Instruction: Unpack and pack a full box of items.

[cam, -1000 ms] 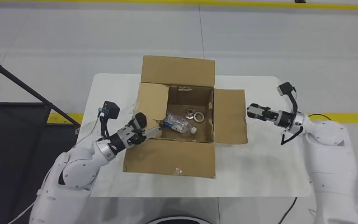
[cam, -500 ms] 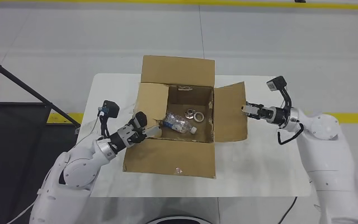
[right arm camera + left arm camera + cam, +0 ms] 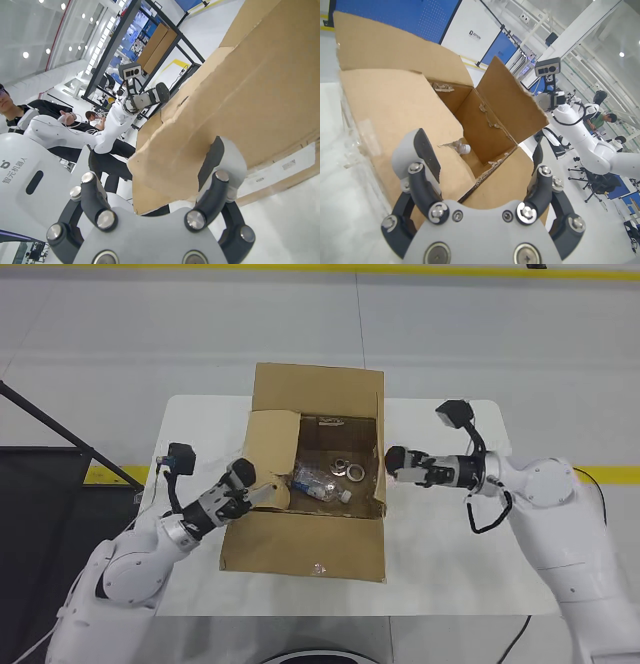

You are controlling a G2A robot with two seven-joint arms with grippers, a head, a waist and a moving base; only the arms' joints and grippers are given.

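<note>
White-covered table [image 3: 460,564] takes up the middle of the top view. Your cardboard box [image 3: 345,432] sits at its centre, open.

Flaps:
- The far flap [image 3: 318,389] is folded back toward the upper edge of the frame.
- The near flap [image 3: 303,547] is laid out flat toward the lower edge.
- The left flap [image 3: 272,452] is folded inward over part of the opening, and its edge is torn.
- The right flap [image 3: 510,100] stands nearly upright, so from above you see it almost edge-on.

Your right gripper [image 3: 396,460], right of centre in the top view, is at that upright flap's outer face. Its fingers are spread with the flap's edge between them. 1 pad [image 3: 215,155] is close against the cardboard; the other stands off from it.

Your left gripper [image 3: 262,496], left of centre, sits by the corner where the left flap meets the near flap. Fingers spread wide, pinching nothing.

On the box floor lies 1 clear plastic bottle [image 3: 318,485] on its side, white cap pointing lower right. Just beside it, toward the upper right corner of the box, are 2 pale rings [image 3: 348,471], touching each other.
</note>
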